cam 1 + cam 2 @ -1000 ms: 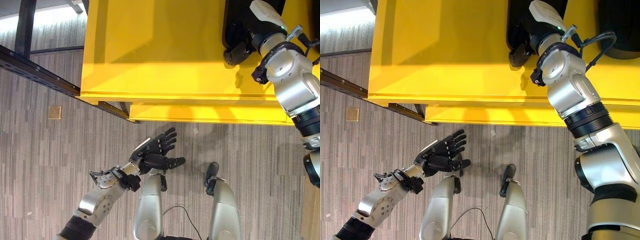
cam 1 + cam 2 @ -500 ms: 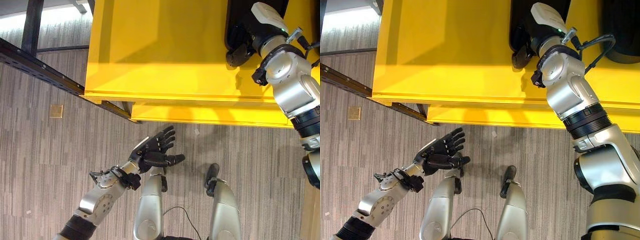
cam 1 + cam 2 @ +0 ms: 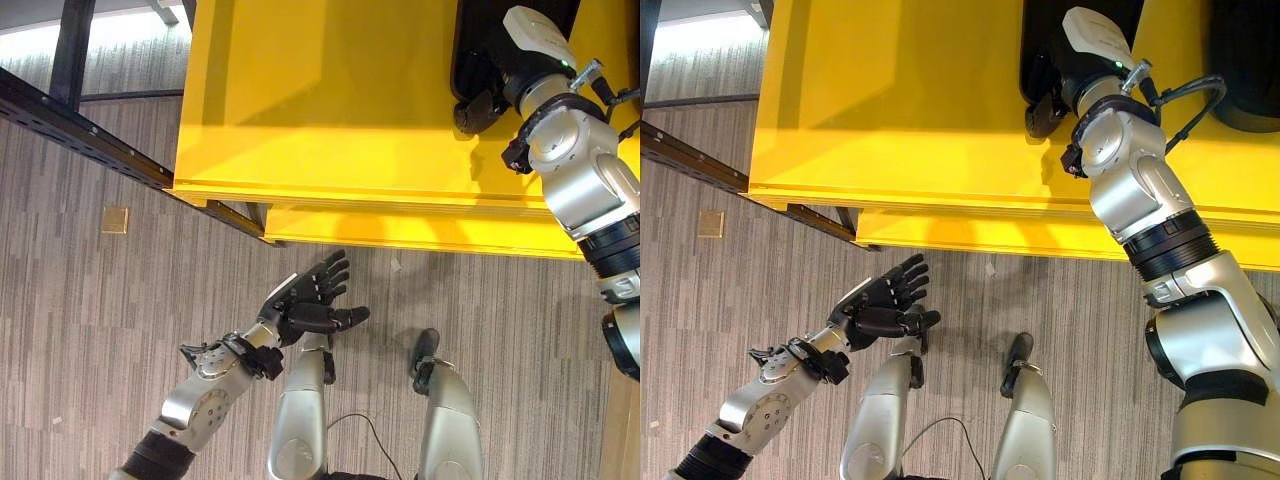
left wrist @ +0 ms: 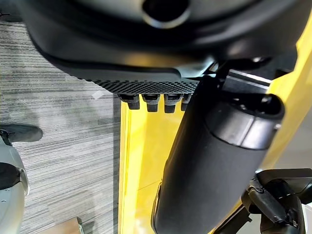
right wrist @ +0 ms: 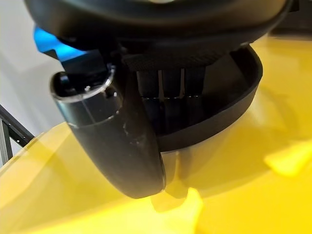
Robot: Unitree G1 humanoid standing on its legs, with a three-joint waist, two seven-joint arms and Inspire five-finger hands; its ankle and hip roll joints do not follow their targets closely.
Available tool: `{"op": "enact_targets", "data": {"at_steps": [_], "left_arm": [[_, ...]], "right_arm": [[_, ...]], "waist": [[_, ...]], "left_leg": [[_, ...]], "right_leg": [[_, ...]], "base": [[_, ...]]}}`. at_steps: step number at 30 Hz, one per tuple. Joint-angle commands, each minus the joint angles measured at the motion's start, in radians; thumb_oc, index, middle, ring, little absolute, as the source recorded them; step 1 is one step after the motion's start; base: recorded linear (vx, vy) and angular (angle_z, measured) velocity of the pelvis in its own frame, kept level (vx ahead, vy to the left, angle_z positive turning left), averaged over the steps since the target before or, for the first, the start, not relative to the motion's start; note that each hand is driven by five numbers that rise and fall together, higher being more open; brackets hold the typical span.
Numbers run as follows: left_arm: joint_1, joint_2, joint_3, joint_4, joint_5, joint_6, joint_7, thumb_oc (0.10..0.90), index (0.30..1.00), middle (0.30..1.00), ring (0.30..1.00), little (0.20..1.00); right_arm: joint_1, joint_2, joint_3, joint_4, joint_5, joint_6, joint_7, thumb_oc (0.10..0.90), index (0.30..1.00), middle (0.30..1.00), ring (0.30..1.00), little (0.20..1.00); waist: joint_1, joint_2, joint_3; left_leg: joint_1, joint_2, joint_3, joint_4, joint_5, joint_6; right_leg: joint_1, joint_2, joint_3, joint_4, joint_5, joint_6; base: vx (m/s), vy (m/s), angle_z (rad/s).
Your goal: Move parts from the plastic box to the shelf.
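Right hand point(image 3: 1045, 95) reaches over the rim of the black plastic box point(image 3: 465, 60) on the yellow bench point(image 3: 330, 110); fingers dip inside, grip not readable. Parts lie hidden in the box. My left hand point(image 3: 305, 300) hangs relaxed, empty, well short of the bench.

Yellow table point(image 3: 330, 90); grey striped carpet point(image 3: 90, 330)

Uneven, bright light fills the scene. A paler band crosses the lower half of the yellow tabletop point(image 3: 330, 90), and a bright patch lies on the floor point(image 3: 110, 300) at the upper left. Both wrist views are soft and blurred up close.
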Motion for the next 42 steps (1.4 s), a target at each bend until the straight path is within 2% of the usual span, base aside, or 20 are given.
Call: {"op": "enact_targets", "data": {"at_steps": [1, 15, 22, 42], "left_arm": [[-0.007, -0.007, -0.033, -0.164, -0.029, -0.085, -0.016, 0.900, 1.000, 1.000, 1.000, 1.000], [0.007, 0.005, -0.026, -0.174, -0.019, -0.079, -0.031, 0.900, 1.000, 1.000, 1.000, 1.000], [0.011, 0.012, -0.027, -0.174, -0.016, -0.086, -0.031, 0.900, 1.000, 1.000, 1.000, 1.000], [0.017, 0.009, -0.017, -0.175, -0.007, -0.084, -0.040, 0.900, 1.000, 1.000, 1.000, 1.000]], "right_arm": [[-0.054, 0.070, 0.011, -0.076, -0.017, -0.072, -0.037, 0.400, 0.300, 0.300, 0.300, 0.300], [-0.067, 0.051, 0.032, -0.073, -0.011, -0.095, -0.045, 0.400, 0.300, 0.300, 0.300, 0.300], [-0.064, 0.033, 0.020, -0.132, -0.039, -0.092, -0.041, 0.400, 0.300, 0.300, 0.300, 0.300], [-0.045, 0.003, 0.003, -0.166, -0.060, -0.090, -0.033, 0.400, 0.300, 0.300, 0.300, 0.300]], "waist": [[0.072, 0.007, -0.009], [0.081, -0.008, -0.009], [0.073, -0.018, -0.009], [0.059, -0.021, -0.009]], "left_leg": [[0.020, -0.066, -0.026, 0.058, -0.138, 0.033], [0.050, -0.063, -0.023, 0.040, -0.137, 0.035], [0.077, -0.061, -0.020, 0.033, -0.138, 0.035], [0.140, -0.056, -0.013, 0.019, -0.140, 0.034]], "right_leg": [[0.044, 0.019, -0.042, 0.060, -0.111, -0.004], [0.086, 0.024, -0.051, 0.036, -0.107, 0.000], [0.115, 0.032, -0.047, 0.019, -0.103, 0.002], [0.182, 0.036, -0.042, -0.002, -0.105, 0.001]], "base": [[0.00, 0.000, 0.00], [0.00, -0.012, 0.03], [0.00, -0.004, 0.00], [0.00, 0.000, 0.00]]}}
